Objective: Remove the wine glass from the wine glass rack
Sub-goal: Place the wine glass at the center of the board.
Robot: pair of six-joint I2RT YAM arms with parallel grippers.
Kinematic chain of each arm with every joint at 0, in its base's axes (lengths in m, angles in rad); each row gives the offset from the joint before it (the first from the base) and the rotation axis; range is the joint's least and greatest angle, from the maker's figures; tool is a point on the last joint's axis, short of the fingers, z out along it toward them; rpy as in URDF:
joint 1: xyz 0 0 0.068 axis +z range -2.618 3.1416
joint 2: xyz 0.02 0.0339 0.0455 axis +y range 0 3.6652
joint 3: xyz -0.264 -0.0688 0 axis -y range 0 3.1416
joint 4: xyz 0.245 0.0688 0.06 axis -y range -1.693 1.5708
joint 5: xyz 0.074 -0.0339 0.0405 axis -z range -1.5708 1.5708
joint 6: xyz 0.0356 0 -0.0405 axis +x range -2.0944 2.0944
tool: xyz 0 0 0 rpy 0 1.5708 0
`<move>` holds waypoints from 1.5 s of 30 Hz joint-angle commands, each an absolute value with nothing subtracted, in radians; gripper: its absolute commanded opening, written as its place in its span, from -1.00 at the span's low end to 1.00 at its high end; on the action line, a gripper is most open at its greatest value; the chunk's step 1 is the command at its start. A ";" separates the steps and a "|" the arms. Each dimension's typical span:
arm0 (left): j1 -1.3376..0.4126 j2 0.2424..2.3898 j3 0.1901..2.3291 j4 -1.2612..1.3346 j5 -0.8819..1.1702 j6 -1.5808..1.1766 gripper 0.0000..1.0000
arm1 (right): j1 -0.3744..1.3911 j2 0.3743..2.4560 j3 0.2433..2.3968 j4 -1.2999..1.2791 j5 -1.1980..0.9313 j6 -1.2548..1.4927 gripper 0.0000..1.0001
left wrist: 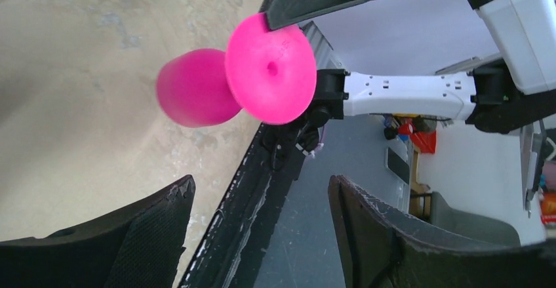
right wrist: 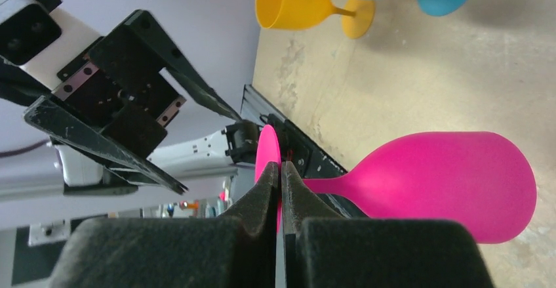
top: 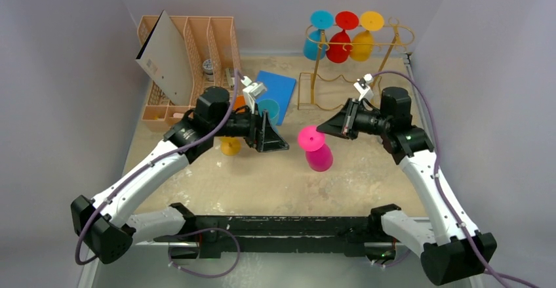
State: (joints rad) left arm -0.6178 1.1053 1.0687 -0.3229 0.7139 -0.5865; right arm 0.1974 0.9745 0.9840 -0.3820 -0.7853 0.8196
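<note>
Handover step, in mid-air: pink wine glass (top: 317,149) inverted, well apart from the wine glass rack (top: 317,65), bowl down well above the bench (top: 262,183) between both arms. Right hand (right wrist: 280,172) clamped on the rim of its foot. Left hand (left wrist: 257,232) spread wide, empty, near. Next, by judgement: close left hand on the glass, release right, then retreat level without tipping it.

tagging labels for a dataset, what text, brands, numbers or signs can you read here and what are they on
No text reads clearly in any view.
Grey board in the peach file organizer: faint marks near its left edge, too small to read.
Background clutter, left wrist view: blurred, unreadable.
Pink wine glass in the right claw: plain, no print.
</note>
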 commanded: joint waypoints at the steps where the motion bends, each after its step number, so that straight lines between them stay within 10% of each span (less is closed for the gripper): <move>1: -0.675 1.153 1.068 -0.194 0.667 -0.632 0.43 | 0.259 0.990 1.037 -0.244 -0.870 0.773 -1.00; 12: -0.684 1.183 1.048 -0.061 0.637 -0.677 0.16 | 0.333 1.038 1.020 -0.026 -0.967 0.784 -1.00; 28: -0.684 1.219 1.060 0.039 0.673 -0.716 -1.00 | 0.344 1.086 0.997 0.067 -0.977 0.759 -1.00; 34: -0.684 1.209 1.058 0.035 0.682 -0.713 -1.00 | 0.344 1.073 0.996 0.061 -0.978 0.757 -1.00; 45: -0.684 1.191 1.037 0.089 0.733 -0.735 -1.00 | 0.344 0.963 0.992 -0.141 -0.938 0.681 0.10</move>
State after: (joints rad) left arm -0.6777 1.2221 1.0485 0.0105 0.7036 -0.7235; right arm 0.3405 1.0275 0.9844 -0.0360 -0.9558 0.7441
